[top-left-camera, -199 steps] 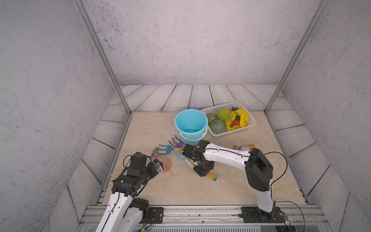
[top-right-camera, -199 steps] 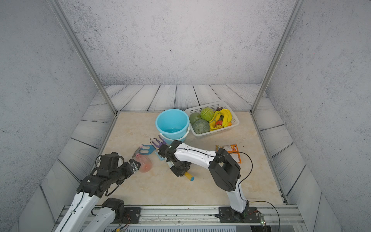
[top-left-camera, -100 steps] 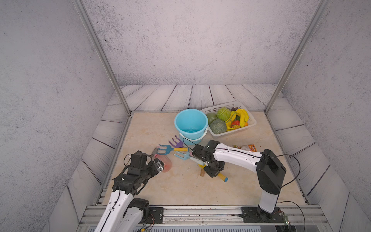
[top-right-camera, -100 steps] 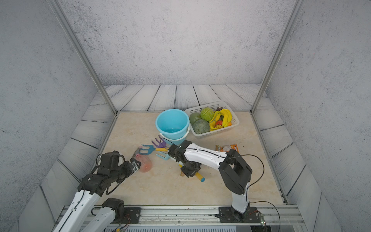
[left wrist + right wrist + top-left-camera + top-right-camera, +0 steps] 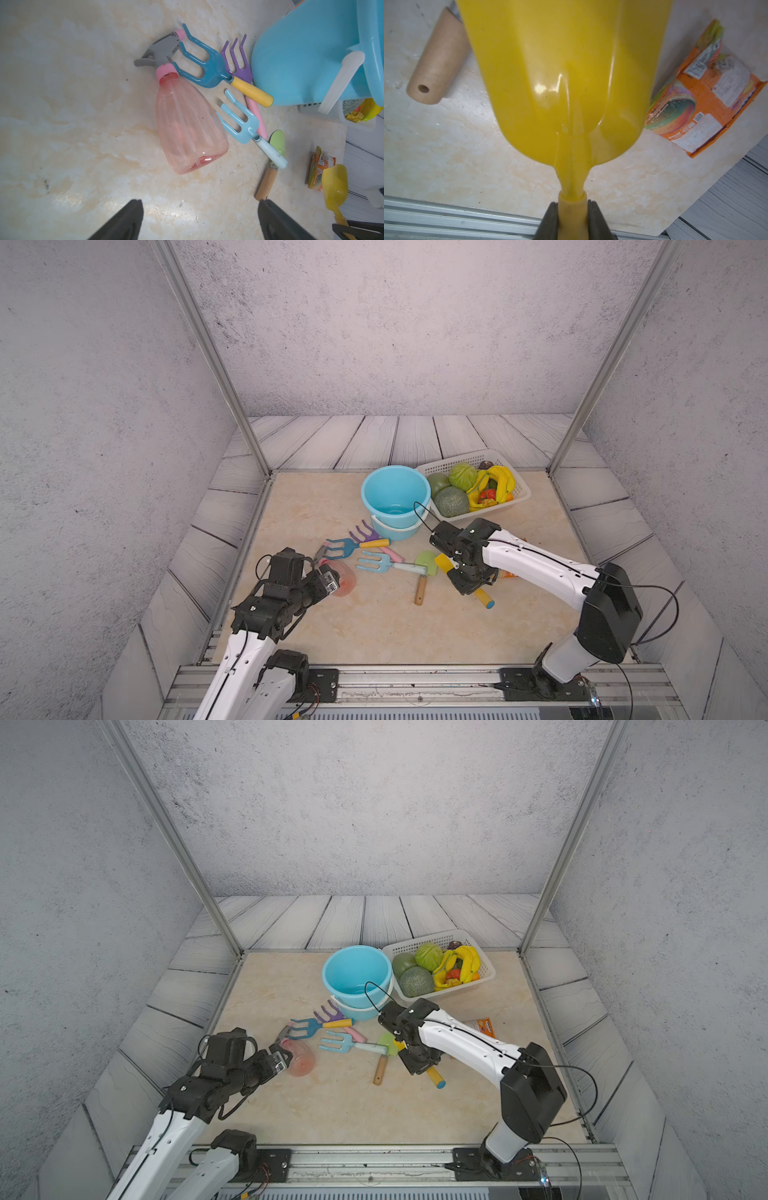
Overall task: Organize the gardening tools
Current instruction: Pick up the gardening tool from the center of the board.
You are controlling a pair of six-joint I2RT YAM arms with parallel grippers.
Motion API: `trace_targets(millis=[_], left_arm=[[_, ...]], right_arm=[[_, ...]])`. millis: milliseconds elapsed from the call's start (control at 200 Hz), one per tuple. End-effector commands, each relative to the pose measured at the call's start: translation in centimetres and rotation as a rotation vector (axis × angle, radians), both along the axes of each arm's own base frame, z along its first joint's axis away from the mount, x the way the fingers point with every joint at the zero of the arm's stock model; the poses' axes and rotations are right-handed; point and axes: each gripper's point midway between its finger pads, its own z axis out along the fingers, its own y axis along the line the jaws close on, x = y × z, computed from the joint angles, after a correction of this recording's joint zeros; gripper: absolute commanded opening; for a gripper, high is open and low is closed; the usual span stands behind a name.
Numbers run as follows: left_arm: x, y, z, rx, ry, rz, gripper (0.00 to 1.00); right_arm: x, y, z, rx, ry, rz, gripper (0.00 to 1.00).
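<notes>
We note the right gripper clamped on the yellow trowel at its handle. The left gripper is spread wide and empty, near the spray bottle.

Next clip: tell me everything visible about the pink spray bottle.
The spray bottle lies on its side on the beige tabletop. Its body is translucent pink plastic, apparently empty, with a dip tube showing inside; a pink collar carries a grey trigger head tipped by a pink nozzle. The teal fork lays its tines against the head and collar. The open left gripper hovers near its base, not touching.
</notes>
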Motion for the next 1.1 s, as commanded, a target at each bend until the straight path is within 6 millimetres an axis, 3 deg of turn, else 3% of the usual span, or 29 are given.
trace_targets(millis=[0,190,415,631,716,866,1096], left_arm=[[0.2,-0.2,1.3,0.003,-0.035,-0.022,0.93],[0.0,-0.2,1.4,0.003,-0.032,-0.029,0.93],[-0.3,0.0,1.9,0.022,-0.041,-0.040,0.93],[-0.5,0.1,2.2,0.023,-0.040,-0.037,0.93],[-0.6,0.1,2.3,0.022,-0.042,-0.036,0.93],[-0.7,0.2,2.2,0.026,-0.032,-0.030,0.93],[-0.8,0.4,2.2,0.037,-0.017,-0.023,0.93]], right_arm=[[1.3,0.0,3.7,0.074,-0.115,-0.039,0.13],[4.6,2.8,9.0,0.226,-0.268,-0.044,0.12],[9.8,8.0,15.5,0.436,-0.472,-0.007,0.12],[15.7,13.7,19.3,0.564,-0.557,0.043,0.12],[18.3,15.7,20.1,0.614,-0.592,0.047,0.13],[22.6,18.6,19.5,0.700,-0.636,0.043,0.13],[27.3,21.5,15.0,0.778,-0.636,0.037,0.13]])
